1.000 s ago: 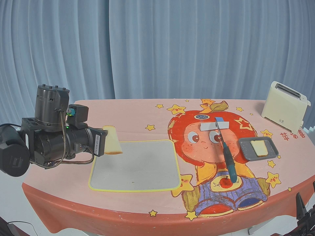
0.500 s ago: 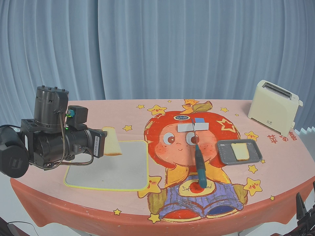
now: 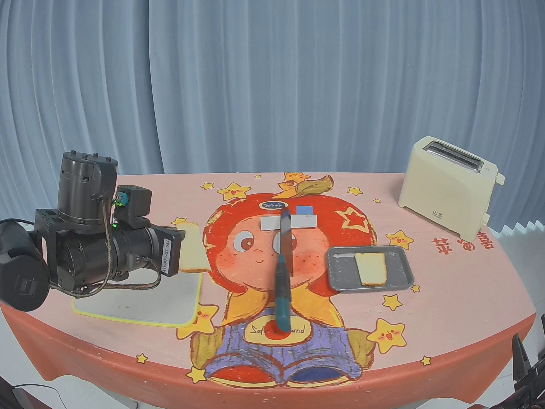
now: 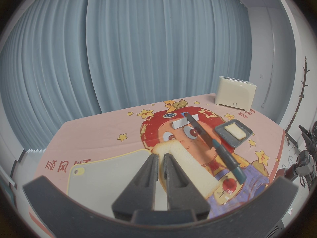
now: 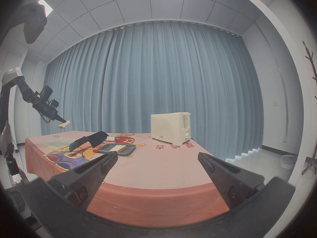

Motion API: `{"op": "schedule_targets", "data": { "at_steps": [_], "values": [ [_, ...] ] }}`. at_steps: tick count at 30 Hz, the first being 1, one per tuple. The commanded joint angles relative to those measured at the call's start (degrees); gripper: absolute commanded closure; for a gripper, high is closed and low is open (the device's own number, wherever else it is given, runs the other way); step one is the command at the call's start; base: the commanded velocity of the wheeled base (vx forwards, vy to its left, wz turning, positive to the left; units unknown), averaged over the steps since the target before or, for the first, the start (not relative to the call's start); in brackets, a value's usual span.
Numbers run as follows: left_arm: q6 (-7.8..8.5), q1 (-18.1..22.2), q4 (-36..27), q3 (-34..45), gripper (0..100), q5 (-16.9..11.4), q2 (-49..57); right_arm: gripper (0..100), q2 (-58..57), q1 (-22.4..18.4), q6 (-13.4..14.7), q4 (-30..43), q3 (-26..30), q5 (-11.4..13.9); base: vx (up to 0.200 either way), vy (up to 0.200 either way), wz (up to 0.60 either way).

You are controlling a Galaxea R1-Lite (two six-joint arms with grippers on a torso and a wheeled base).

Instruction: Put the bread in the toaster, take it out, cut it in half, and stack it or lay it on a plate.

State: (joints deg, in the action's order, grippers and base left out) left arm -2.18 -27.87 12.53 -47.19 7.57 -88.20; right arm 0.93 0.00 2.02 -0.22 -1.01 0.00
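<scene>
Left wrist view: left gripper (image 4: 159,158) is clamping bread (image 4: 190,167), right gripper (image 5: 157,155) is hanging released; toasting, cutting, plating are seemingly remaining.

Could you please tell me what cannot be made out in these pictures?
- Head view: the inside of the toaster, hidden by its own walls.
- Head view: part of the cutting board, covered by the left arm.
- Right wrist view: the bread slice in the left gripper, too small for detail.

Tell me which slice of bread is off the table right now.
The slice clamped in the left gripper's fingers, held up in the air; the other slice lies flat in the grey tray.
</scene>
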Motion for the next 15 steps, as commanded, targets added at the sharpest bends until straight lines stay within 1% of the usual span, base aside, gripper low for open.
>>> {"op": "schedule_targets", "data": {
  "at_steps": [1, 5, 15],
  "values": [
    [0.07, -0.08, 0.21, 0.08, 100, -0.01, 0.13, 0, -0.93, 0.00, 0.00, -0.04, 1.01, 0.00, 0.000, -0.200, 0.00],
    [0.16, -0.17, 0.12, 0.17, 100, -0.01, 0.40, 0, -0.93, 0.00, 0.00, -0.04, 1.01, 0.00, 0.000, -0.200, 0.00],
    [0.51, -0.35, 0.21, 1.14, 100, -0.01, 0.75, 0, -0.93, 0.00, 0.00, -0.04, 1.01, 0.00, 0.000, 0.000, 0.00]
  ]
}}
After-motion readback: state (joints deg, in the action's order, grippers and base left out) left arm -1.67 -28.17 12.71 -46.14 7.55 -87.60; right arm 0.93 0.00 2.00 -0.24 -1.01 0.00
